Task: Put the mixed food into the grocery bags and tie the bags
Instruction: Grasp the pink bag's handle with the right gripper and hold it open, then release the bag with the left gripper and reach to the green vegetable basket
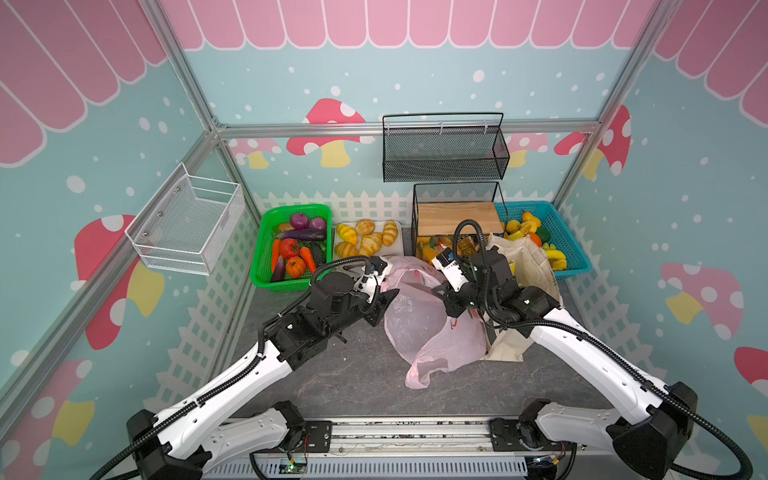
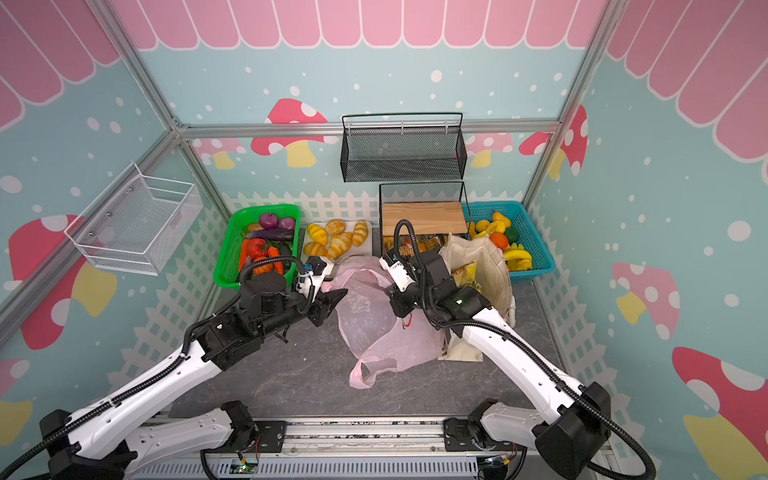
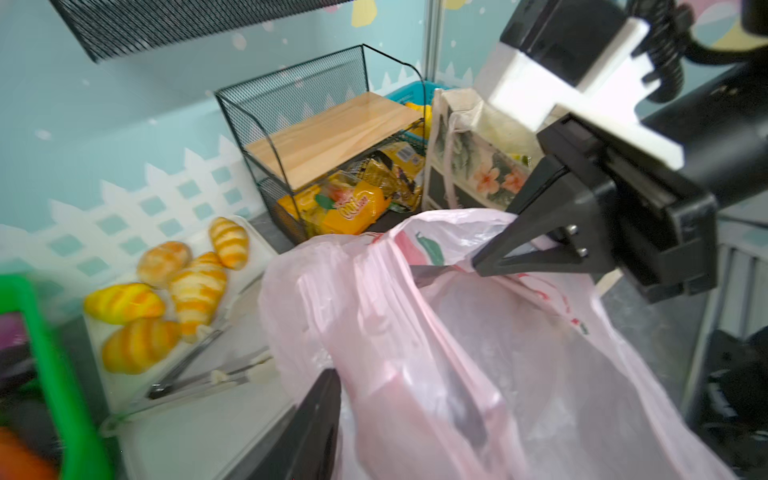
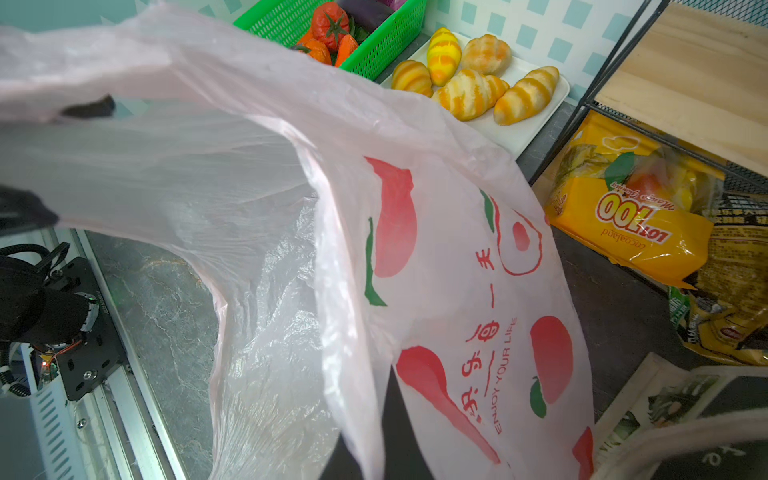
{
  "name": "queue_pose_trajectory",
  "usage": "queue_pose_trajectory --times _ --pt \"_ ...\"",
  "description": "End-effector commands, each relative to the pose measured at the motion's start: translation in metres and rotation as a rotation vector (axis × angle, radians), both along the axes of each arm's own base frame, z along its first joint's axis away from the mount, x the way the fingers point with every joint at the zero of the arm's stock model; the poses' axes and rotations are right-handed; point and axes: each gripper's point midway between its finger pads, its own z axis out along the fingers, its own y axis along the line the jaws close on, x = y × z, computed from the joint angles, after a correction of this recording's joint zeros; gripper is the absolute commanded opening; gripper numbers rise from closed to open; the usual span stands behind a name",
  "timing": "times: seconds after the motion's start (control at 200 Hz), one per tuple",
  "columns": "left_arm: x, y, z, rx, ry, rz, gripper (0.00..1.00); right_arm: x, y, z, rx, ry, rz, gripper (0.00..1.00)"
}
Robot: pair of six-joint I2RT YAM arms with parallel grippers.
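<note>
The pink bag (image 1: pixel 419 320) lies mid-desk, just beside the canvas tote (image 1: pixel 528 257); the vegetables (image 1: pixel 289 249) sit in the green basket (image 1: pixel 258 257) at the far-left corner. Step in hand: opening the bag's mouth. The right gripper (image 3: pixel 494 257) is clenched on its rim; the left gripper (image 1: pixel 386 298) straddles the opposite rim, though whether it grips I cannot tell. Next, both should draw apart gently.

pink bag (image 4: pixel 457 291): "ENJOY YOUR LIFE" | yellow snack packet (image 4: pixel 636 224): "LOT 100", "cocoaland"
</note>
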Motion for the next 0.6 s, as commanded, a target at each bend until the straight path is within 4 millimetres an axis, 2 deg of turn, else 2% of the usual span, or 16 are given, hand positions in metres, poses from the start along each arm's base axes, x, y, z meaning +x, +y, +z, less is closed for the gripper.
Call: queue_pose_trajectory --times 0.0,0.085,0.135,0.2,0.255,0.32,0.41,0.47,0.595 --pt "-0.014 -0.016 0.013 -0.116 0.116 -0.07 0.2 -0.001 -0.018 0.022 -0.044 -0.06 -0.052 0.01" --pt "-0.021 -0.018 0.021 -0.22 0.237 -0.077 0.1 0.0 -0.032 0.029 -0.102 -0.114 -0.081 0.04" --pt "-0.025 -0.016 0.023 -0.279 0.316 -0.087 0.05 0.006 -0.047 0.03 -0.162 -0.151 -0.142 0.04" --pt "-0.027 -0.013 0.022 -0.348 0.424 -0.102 0.02 0.015 -0.067 0.028 -0.24 -0.188 -0.234 0.05" --pt "-0.026 -0.008 0.017 -0.391 0.5 -0.102 0.0 0.02 -0.075 0.026 -0.281 -0.205 -0.273 0.06" --pt "-0.021 -0.003 0.011 -0.42 0.559 -0.085 0.0 0.026 -0.072 0.023 -0.282 -0.215 -0.277 0.05" --pt "-0.011 0.002 0.002 -0.429 0.6 -0.06 0.0 0.03 -0.052 0.015 -0.224 -0.211 -0.212 0.05" --pt "0.003 0.01 -0.004 -0.437 0.616 -0.009 0.1 0.033 -0.04 0.011 -0.179 -0.194 -0.186 0.04" --pt "0.028 0.033 -0.016 -0.436 0.638 0.087 0.43 0.046 -0.025 0.002 -0.078 -0.122 -0.19 0.02"
